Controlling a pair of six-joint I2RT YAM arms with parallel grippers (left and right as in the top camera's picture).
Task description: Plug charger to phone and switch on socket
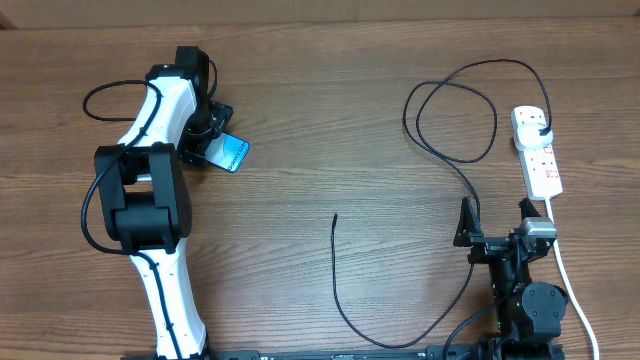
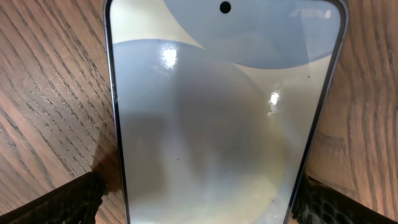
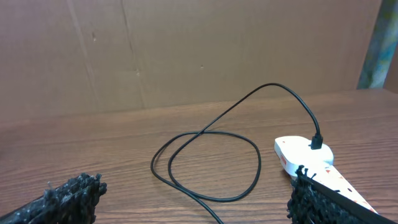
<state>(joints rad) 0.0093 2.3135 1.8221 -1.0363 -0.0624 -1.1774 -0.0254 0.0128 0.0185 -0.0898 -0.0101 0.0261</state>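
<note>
Brown wood-grain worktop (image 1: 330,110) carries all items.

**Phone.** The slim rectangular smartphone with the light-blue lit screen (image 1: 234,155) lies at the left side of the worktop, directly at the tip of the white-and-black left arm (image 1: 150,170). In the left wrist view the screen fills the frame, with a punch-hole camera at the far end.

**Left hand.** The left hand (image 2: 199,202) straddles the middle of the phone, one black textured finger (image 2: 62,199) at each long edge. Whether the fingers press on the edges cannot be told.

**Charger.** The long, thin black charger cable (image 3: 205,129) has its black plug (image 1: 541,128) seated in a white adapter on the far end of the white elongated power strip (image 1: 543,170) at the right side. The cable loops over itself, passes the right arm, curves along the near edge, and ends in a free connector tip (image 1: 334,217) near mid-worktop, well apart from the phone.

**Right hand.** The right hand (image 3: 193,186) sits just beside the power strip, fingers spread apart and holding nothing.

**Lead.** The strip's white lead (image 1: 570,285) runs toward the near edge.
</note>
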